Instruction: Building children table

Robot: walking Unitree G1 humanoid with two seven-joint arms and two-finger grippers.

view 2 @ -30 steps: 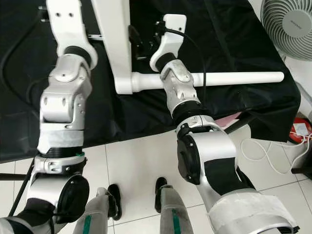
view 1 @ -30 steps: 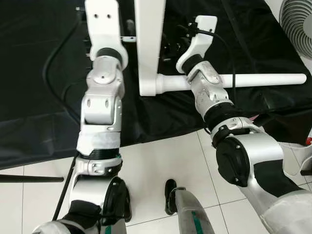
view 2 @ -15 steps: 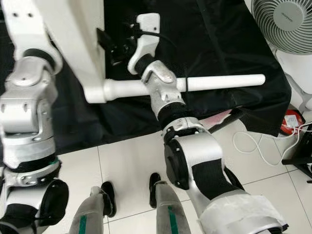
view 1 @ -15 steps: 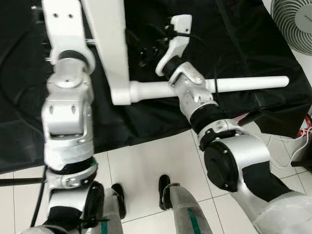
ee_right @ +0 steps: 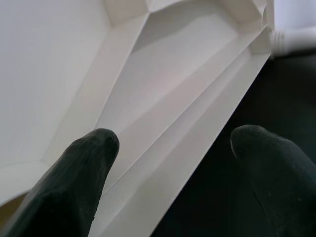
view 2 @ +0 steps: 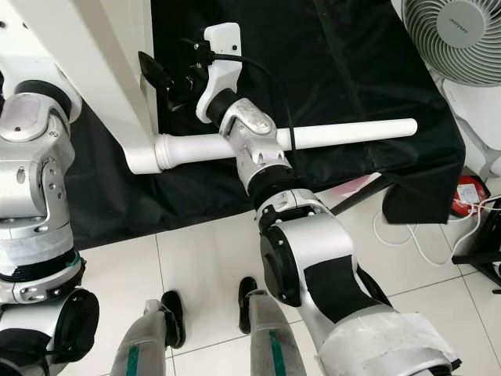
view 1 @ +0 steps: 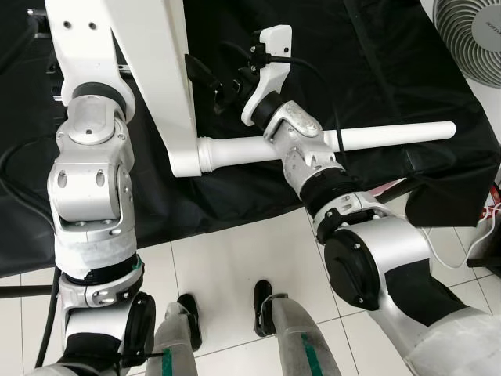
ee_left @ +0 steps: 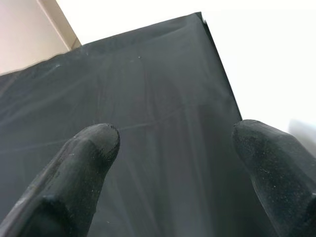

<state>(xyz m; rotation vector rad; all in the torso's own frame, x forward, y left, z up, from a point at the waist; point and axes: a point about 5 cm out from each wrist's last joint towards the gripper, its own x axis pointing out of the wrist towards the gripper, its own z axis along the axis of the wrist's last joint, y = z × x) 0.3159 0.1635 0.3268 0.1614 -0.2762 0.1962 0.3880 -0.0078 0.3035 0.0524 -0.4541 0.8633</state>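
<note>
A white tabletop (view 1: pixel 156 63) stands on its edge on the black cloth (view 1: pixel 376 63). One white round leg (view 1: pixel 391 135) is fitted at its near corner and points right, level over the cloth. My right gripper (view 2: pixel 166 78) is open beside the tabletop's right face, just above the leg's joint. In the right wrist view its fingers (ee_right: pixel 89 163) straddle the ribbed white underside (ee_right: pixel 163 98). My left arm (view 1: pixel 86 180) reaches up along the tabletop's left side. My left gripper (ee_left: pixel 177 131) is open over the black cloth, with nothing between its fingers.
A white fan (view 2: pixel 454 39) stands at the far right. A white cable (view 2: pixel 407 235) and a red item (view 2: pixel 470 196) lie on the tiled floor (view 1: pixel 227 258) under the cloth's right corner. My feet (view 1: pixel 262 298) stand on tiles just before the cloth.
The whole picture has swung, so tabletop and leg now sit further left. My right gripper stays by the tabletop near the leg joint. Both grippers remain open.
</note>
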